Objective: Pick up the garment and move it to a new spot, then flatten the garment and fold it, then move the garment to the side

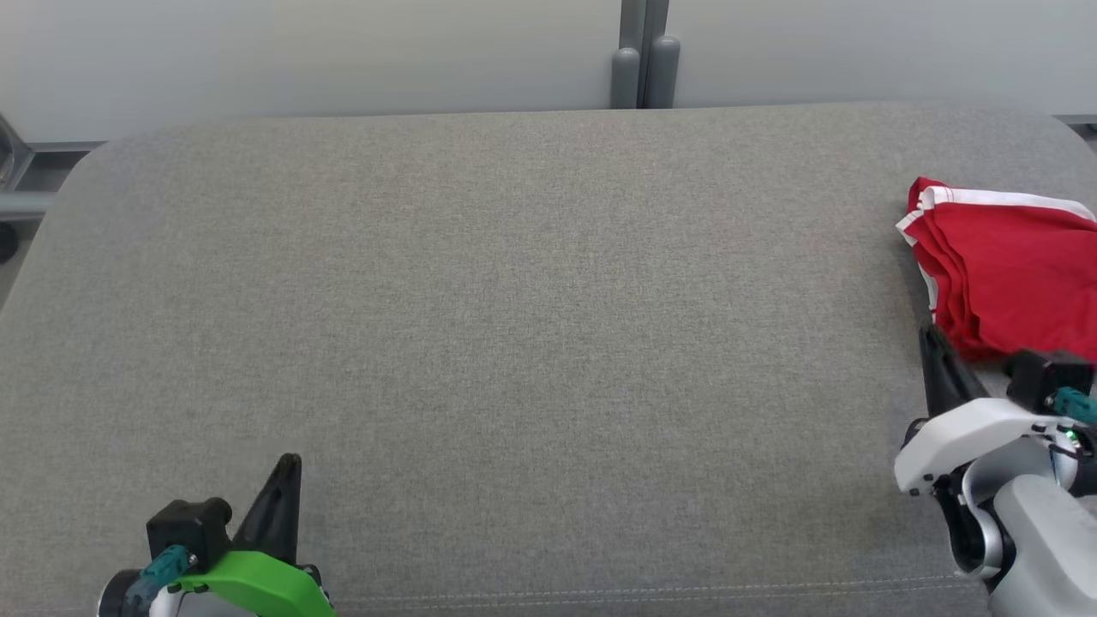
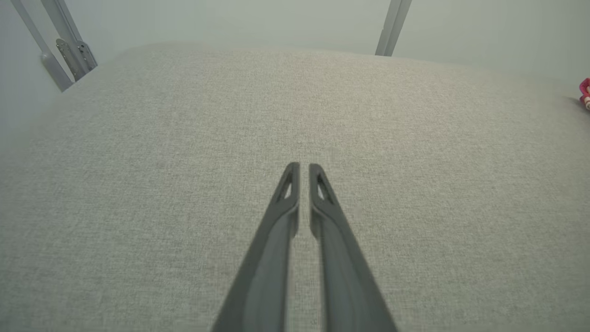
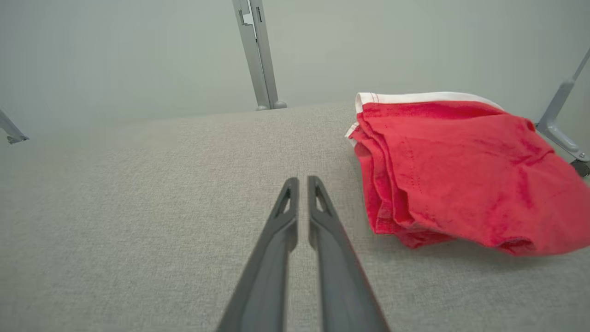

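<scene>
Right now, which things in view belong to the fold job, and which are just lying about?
Job: garment, a red bundle at the right edge; left gripper; right gripper, both empty.
Not job: grey cushioned surface; grey posts behind it.

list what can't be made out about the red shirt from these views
- Head view: the garment is cut off by the right edge, so its full outline is unknown.
- Right wrist view: the garment is folded over itself, hiding inner layers and any print; its right end runs off the edge.
- Left wrist view: the garment is a tiny red speck at the right edge, too small for detail.
</scene>
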You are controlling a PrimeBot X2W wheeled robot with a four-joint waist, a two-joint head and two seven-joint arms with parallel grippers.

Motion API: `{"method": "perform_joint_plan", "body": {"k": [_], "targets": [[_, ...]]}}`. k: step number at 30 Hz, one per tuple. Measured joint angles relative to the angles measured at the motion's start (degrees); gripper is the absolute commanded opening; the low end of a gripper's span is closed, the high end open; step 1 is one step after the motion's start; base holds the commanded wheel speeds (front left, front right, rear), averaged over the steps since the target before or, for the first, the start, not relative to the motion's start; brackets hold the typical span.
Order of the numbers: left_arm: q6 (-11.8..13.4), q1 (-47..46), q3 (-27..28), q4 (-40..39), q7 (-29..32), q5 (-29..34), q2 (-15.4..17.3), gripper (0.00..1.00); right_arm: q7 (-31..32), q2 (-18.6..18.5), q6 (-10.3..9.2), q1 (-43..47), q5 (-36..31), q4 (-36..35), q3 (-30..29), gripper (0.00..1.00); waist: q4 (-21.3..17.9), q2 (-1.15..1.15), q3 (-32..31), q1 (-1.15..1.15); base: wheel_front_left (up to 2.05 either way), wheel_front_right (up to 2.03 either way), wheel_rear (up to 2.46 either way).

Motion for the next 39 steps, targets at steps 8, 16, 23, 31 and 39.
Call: {"method": "perform_joint_plan", "body": {"k": [8, 16, 23, 31, 39], "targets": [[-0.5, 0.6, 1.4, 0.2, 0.8, -3.6, -1.3, 0.00, 1.3, 1.5, 0.70, 1.4, 3.6, 0.1, -1.5, 0.00, -0.3, 0.00, -0.2, 0.00, 0.00, 0.00, 0.00], [-1.4, 0.6, 3.3, 0.0, 2.5, -8.1, -2.4, 0.00, 2.9, 3.0, 1.94, 1.4, 8.4, -0.4, -3.7, 0.00, -0.7, 0.00, -0.4, 0.00, 0.00, 0.00, 0.00], [-2.5, 0.6, 5.3, 0.0, 3.7, -12.1, -3.5, 0.00, 4.4, 4.3, 2.65, 1.5, 12.6, -1.1, -5.6, 0.00, -1.0, 0.00, -0.6, 0.00, 0.00, 0.00, 0.00], [-3.5, 0.5, 7.5, 0.0, 5.5, -16.8, -4.4, 0.00, 6.2, 5.6, 3.68, 1.7, 17.2, -1.7, -7.9, 0.00, -1.4, 0.00, -0.8, 0.00, 0.00, 0.00, 0.00], [-4.7, 0.5, 9.7, 0.0, 7.1, -21.4, -5.5, 0.00, 7.8, 6.9, 4.86, 2.3, 21.7, -2.4, -10.1, 0.00, -1.8, 0.00, -1.1, 0.00, 0.00, 0.00, 0.00]]}}
